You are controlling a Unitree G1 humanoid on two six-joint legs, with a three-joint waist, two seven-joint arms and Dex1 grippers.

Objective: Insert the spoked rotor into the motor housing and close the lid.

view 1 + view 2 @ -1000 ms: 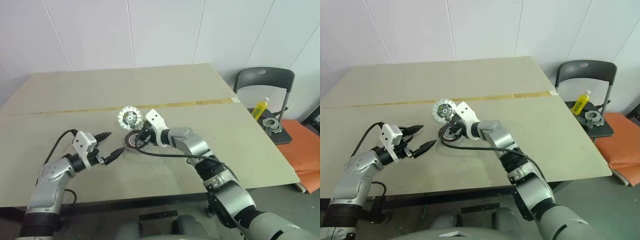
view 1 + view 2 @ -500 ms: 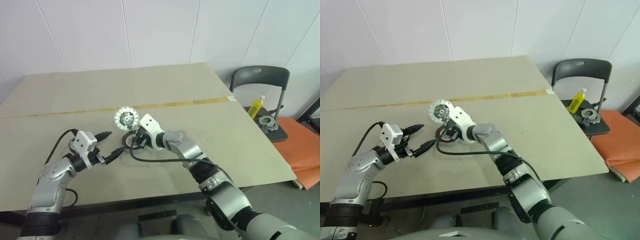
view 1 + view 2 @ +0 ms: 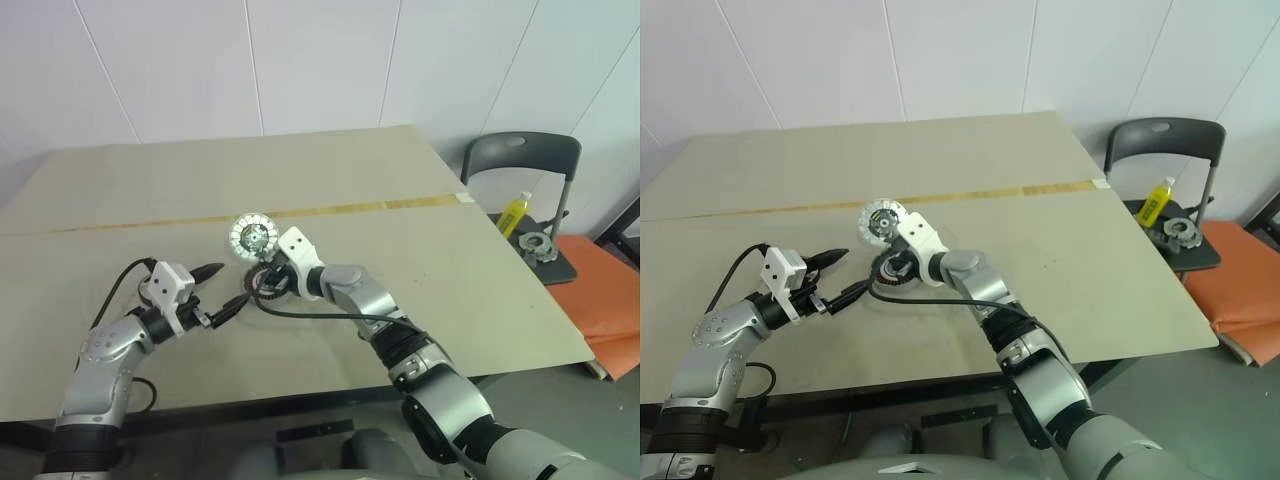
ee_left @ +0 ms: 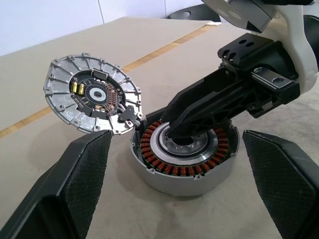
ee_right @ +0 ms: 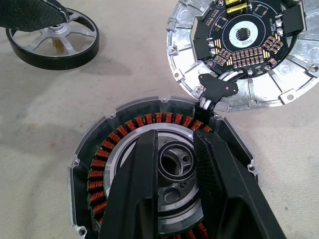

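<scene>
Right wrist view: mid-desk (image 3: 450, 260), the motor housing (image 5: 99, 169) still holds its copper windings, the lid (image 5: 239, 32) open at its far side and the spoked rotor (image 5: 52, 37) lying apart, leftward. Right jaws are narrow and most likely gripping a part in the hub; left jaws are wide. Next, probably, grasp the rotor.

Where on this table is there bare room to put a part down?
Free: the right half of the table and the far strip past the yellow tape line. Crowded: the middle, where lid, motor housing, spoked rotor, left gripper and right gripper bunch.
</scene>
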